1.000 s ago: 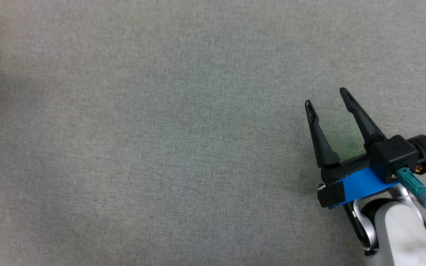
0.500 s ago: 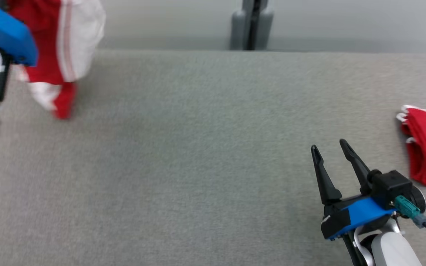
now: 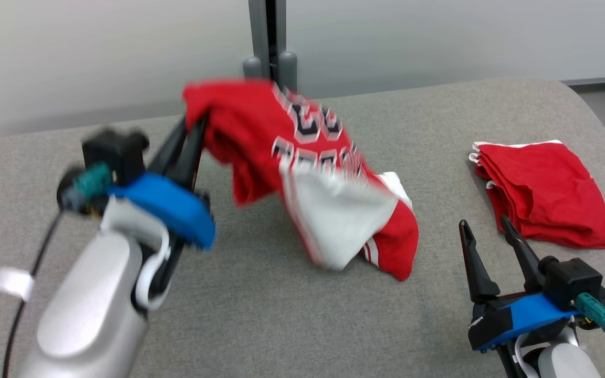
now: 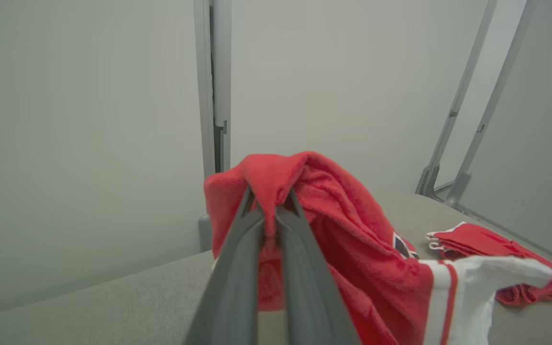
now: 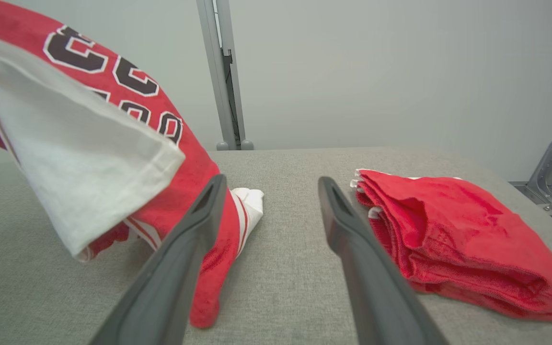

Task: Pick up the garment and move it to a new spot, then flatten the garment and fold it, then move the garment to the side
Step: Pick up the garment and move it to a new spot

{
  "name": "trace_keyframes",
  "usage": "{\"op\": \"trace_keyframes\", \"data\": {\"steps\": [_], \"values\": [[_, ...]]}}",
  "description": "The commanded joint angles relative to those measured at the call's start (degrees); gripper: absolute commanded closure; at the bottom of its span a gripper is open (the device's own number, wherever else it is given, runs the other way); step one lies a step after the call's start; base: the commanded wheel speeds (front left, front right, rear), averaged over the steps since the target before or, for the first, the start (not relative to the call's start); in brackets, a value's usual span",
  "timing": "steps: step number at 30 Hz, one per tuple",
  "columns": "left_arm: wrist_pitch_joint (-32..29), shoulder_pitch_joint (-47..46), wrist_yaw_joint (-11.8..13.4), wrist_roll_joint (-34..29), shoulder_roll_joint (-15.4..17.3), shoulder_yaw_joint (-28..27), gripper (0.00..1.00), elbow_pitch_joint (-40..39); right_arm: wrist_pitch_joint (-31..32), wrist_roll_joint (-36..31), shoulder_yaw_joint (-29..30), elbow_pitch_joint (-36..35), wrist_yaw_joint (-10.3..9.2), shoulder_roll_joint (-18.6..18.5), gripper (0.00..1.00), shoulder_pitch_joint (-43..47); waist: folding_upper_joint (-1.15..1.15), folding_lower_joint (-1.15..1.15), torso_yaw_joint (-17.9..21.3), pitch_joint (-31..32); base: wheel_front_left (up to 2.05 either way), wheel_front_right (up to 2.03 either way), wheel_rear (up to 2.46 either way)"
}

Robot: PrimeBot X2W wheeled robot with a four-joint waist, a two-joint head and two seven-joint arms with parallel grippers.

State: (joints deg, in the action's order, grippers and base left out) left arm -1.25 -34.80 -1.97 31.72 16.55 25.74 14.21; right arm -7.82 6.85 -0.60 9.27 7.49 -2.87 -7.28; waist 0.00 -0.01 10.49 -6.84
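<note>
A red and white garment [image 3: 302, 163] with dark lettering hangs in the air over the middle of the grey table, its lower end trailing on the cloth. My left gripper [image 3: 195, 126] is shut on its upper red edge and holds it up; in the left wrist view the garment [image 4: 352, 239] bunches over the closed left gripper [image 4: 269, 199]. My right gripper [image 3: 483, 228] stands open at the lower right with nothing between its fingers. In the right wrist view the garment [image 5: 89, 143] hangs to the left of the open right gripper [image 5: 269, 184].
A folded stack of red garments [image 3: 544, 191] lies at the right of the grey table [image 3: 260, 315], just beyond my right gripper; the stack [image 5: 448, 230] also shows in the right wrist view. A grey post [image 3: 267, 37] rises behind the table's far edge. The table's corner rounds off at right.
The head camera has tilted up, bringing in the table's far edge and the wall. My left gripper has swung the garment from the far left to the middle. The right gripper stays open.
</note>
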Motion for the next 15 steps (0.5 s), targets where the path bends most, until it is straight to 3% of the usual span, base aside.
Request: {"op": "trace_keyframes", "data": {"steps": [1,9,10,11,12,15], "values": [[1.72,4.88,0.88,-0.43,0.87,0.46,1.00,2.68,-0.61,0.59,0.01,0.37,0.01,-0.05,0.00,0.70,0.00,0.01,0.33,-0.82,0.00,0.00,0.00],[7.83,13.38,2.01,-0.61,1.80,0.73,1.00,18.05,-1.91,0.74,0.68,2.11,0.01,-0.06,0.00,-0.52,0.00,0.01,0.97,-2.88,0.00,0.00,0.00],[9.04,13.37,2.05,-0.58,1.65,0.40,0.80,19.23,-2.02,0.68,0.75,2.40,0.01,-0.05,0.00,-0.61,0.00,0.01,0.90,-2.94,0.00,0.00,0.00],[10.22,13.37,2.03,-0.43,1.42,0.12,0.15,20.21,-2.12,0.61,0.84,2.66,0.01,-0.05,0.00,-0.70,0.00,0.01,0.81,-2.93,0.00,0.00,0.00],[11.32,13.34,1.91,-0.06,1.08,-0.20,0.00,21.13,-2.24,0.53,0.88,2.98,0.01,-0.05,0.00,-0.74,0.00,0.01,0.70,-2.85,0.00,0.00,0.00],[13.58,13.03,1.31,0.38,0.04,-0.48,0.00,22.88,-2.46,0.39,1.00,3.90,0.01,-0.05,0.00,-0.76,0.00,0.01,0.16,-2.19,0.00,0.00,0.00]]}}
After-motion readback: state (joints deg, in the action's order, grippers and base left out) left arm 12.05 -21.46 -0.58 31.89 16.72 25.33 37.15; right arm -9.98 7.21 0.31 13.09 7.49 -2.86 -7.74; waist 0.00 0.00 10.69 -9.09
